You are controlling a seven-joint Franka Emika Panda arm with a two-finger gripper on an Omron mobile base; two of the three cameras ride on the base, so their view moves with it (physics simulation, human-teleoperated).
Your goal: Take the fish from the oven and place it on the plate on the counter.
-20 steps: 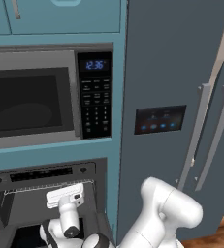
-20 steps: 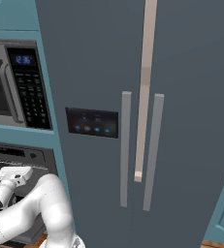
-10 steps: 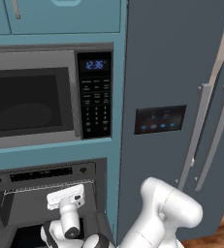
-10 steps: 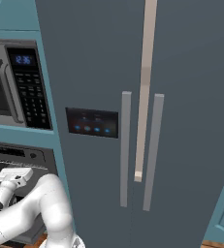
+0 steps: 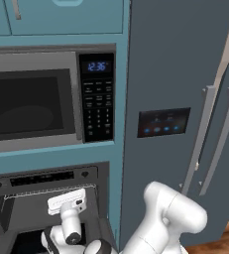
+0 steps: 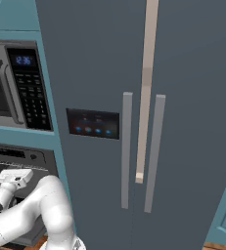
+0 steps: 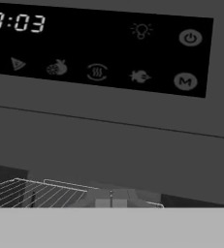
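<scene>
The oven (image 5: 46,177) sits low in the wall under the microwave, and its cavity stands open. My arm reaches down in front of that opening, with the white hand (image 5: 66,202) level with the wire rack (image 5: 17,195). In the hand view the gripper (image 7: 111,197) is shut, its tips together with nothing between them. It points below the oven's black control strip (image 7: 99,53), and the rack (image 7: 40,191) lies just below left. The fish is hidden. The plate and the counter are out of view.
A microwave (image 5: 34,101) with keypad and blue clock hangs directly above the oven. A tall grey fridge (image 5: 185,99) with a display panel (image 6: 92,123) and two bar handles (image 6: 126,146) stands right of the oven. Teal cabinet fronts (image 5: 66,15) run above.
</scene>
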